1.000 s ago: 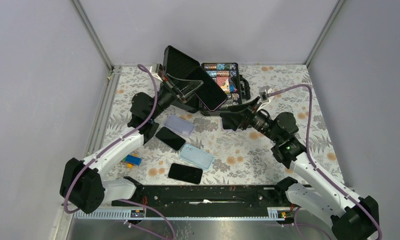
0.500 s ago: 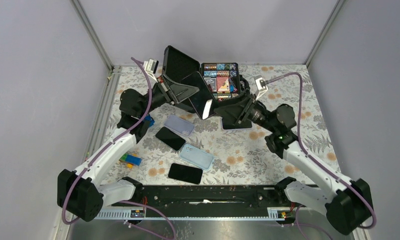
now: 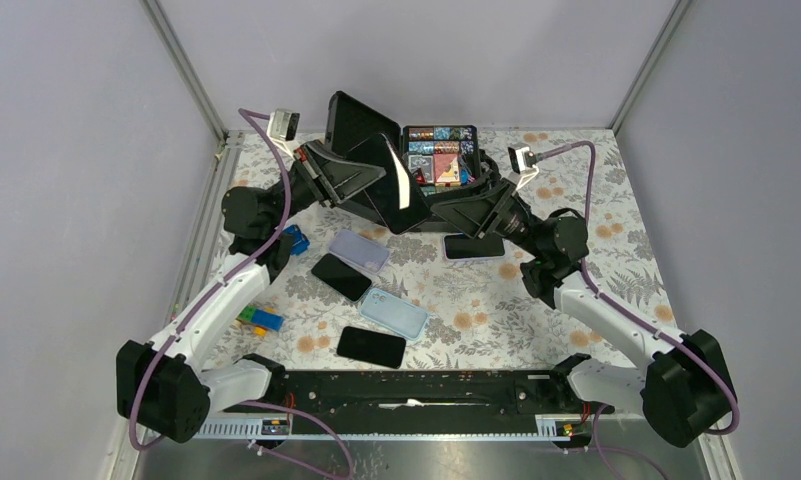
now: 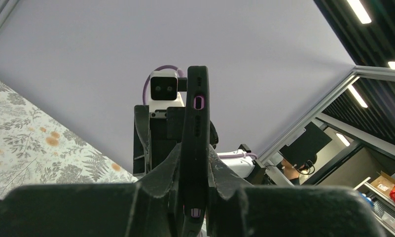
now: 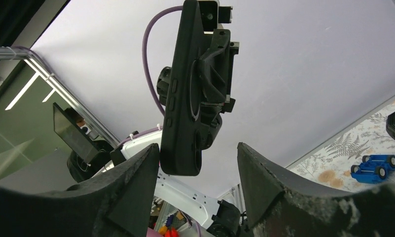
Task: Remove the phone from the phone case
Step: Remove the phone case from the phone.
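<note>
holding the phone (image 3: 397, 188) aloft and edge-on above the back of the bench (image 3: 596, 215), the left pincer (image 4: 194, 163) is clamped tight across the black case (image 5: 178, 108). the right pincer (image 5: 197, 148) stands well open and empty. its fingers (image 5: 131, 187) flank the lower end of the case, with no contact seen. judgement: the right should close on the case rim alone, near a corner, then peel. biting screen and case together would lock them. risk: the phone drops.

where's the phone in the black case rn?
Top view, far centre: the phone in its black case is held in the air by the left hand, in front of the open black box, with the right hand open just beside it.
</note>
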Robot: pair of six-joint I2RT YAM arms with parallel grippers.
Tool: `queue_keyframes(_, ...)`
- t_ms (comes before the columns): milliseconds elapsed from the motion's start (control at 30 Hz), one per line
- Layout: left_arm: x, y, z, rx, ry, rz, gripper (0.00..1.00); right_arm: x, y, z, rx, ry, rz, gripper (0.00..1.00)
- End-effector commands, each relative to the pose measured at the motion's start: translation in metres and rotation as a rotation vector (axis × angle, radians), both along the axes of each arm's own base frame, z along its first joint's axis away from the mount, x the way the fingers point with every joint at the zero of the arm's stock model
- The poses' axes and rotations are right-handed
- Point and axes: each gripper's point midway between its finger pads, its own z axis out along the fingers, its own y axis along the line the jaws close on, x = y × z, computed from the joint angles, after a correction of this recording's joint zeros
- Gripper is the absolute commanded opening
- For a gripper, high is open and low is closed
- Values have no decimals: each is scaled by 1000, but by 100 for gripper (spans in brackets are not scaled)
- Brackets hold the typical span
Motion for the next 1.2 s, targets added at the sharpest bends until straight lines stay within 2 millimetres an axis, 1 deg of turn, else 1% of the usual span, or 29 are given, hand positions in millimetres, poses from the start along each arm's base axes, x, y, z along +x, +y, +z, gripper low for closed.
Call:
queue_keyframes(0, -16, 13, 37, -115, -115, -9, 0, -11, -9, 17, 52, -64, 1, 65)
queue_keyframes(133, -15, 13, 37, -122, -104, -6, 0, -13, -7, 21, 52, -82, 14, 53)
queue_keyframes(200, -14, 13, 37, -124, -101, -1, 0, -14, -7, 22, 53, -89, 20, 51)
queue_keyframes(233, -13, 13, 36, -123, -96, 2, 0, -15, -7, 24, 55, -96, 24, 55)
queue_keyframes(300, -11, 13, 35, -120, -87, 10, 0, -18, -7, 26, 64, -111, 34, 66)
queue_keyframes(367, -8, 13, 33, -118, -76, 20, 0, -21, -8, 28, 70, -127, 41, 72)
queue_keyframes(433, -7, 13, 32, -118, -74, 23, 0, -22, -8, 29, 66, -131, 46, 73)
queue_keyframes(600, -6, 13, 31, -107, -72, 34, 0, -17, -3, 24, 54, -100, 65, 70)
queue_keyframes(800, -3, 13, 28, -95, -62, 54, 0, -11, 0, 17, 29, -84, 51, 70)
queue_keyframes(900, -3, 14, 28, -94, -58, 59, 0, -8, 0, 13, 6, -83, 27, 63)
queue_keyframes(1033, -12, 16, 31, -110, -40, 35, 0, -9, 1, 10, -7, -98, 26, 44)
queue_keyframes(1167, -27, 21, 40, -143, -43, 0, 0, -17, 0, 16, 17, -127, 64, 28)
